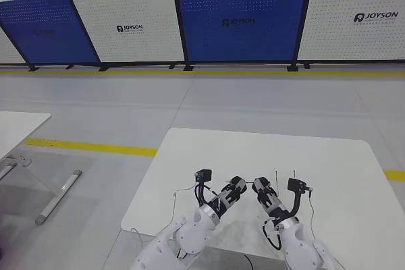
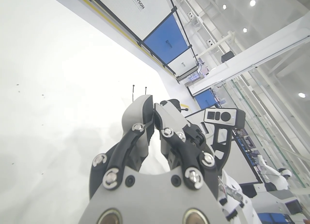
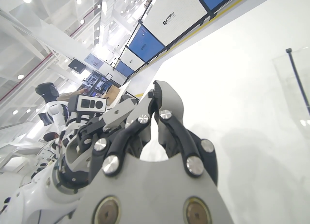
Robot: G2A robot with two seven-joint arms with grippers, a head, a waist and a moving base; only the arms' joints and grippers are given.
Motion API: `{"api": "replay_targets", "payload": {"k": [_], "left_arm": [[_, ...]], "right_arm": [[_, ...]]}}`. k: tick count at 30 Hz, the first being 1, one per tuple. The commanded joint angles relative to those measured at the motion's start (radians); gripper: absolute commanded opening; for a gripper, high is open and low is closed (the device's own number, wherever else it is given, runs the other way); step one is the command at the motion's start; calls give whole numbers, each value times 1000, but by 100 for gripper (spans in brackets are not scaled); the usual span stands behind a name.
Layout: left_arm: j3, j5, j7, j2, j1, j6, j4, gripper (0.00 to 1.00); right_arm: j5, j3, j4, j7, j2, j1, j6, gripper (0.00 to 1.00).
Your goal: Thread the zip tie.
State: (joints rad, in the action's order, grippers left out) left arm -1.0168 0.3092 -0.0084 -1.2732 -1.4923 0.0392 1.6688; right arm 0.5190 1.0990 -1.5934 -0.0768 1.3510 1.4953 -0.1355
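While hovering well above the white surface (image 1: pixel 209 150), tip to tip and just beside each other: left gripper (image 1: pixel 238 182) and right gripper (image 1: pixel 259 183). Left gripper clenched, pads pressed together, pinching a thin black strip in the seam. Looks like the zip tie (image 2: pixel 146 124), running out sideways across one finger. Right gripper clenched too, pads together; small black bit at its tip, cannot tell what. From the left wrist, right gripper just beyond and beside the left fingertips.

Two more ties lying on the surface just past the right gripper, side by side and roughly parallel, heads toward the far edge — loose zip tie (image 1: pixel 275 177) and second loose zip tie (image 1: pixel 293 176). Apart from each other, clear of both grippers.

Behind the surface, grey floor with a yellow line (image 1: pixel 88 146), then a row of blue and white panels (image 1: pixel 243 30).
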Motion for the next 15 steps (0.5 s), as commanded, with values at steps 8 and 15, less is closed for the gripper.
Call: {"api": "replay_targets", "payload": {"k": [8,15], "left_arm": [[-6,-14,-7,1,-1,11,-2,0],[-10,-20,0,1,-1,11,-2,0]], "right_arm": [[-23,2,11,-36,-1,-10,-20,0],[-30,7,10,-44,-2,-9,-18,95]]}}
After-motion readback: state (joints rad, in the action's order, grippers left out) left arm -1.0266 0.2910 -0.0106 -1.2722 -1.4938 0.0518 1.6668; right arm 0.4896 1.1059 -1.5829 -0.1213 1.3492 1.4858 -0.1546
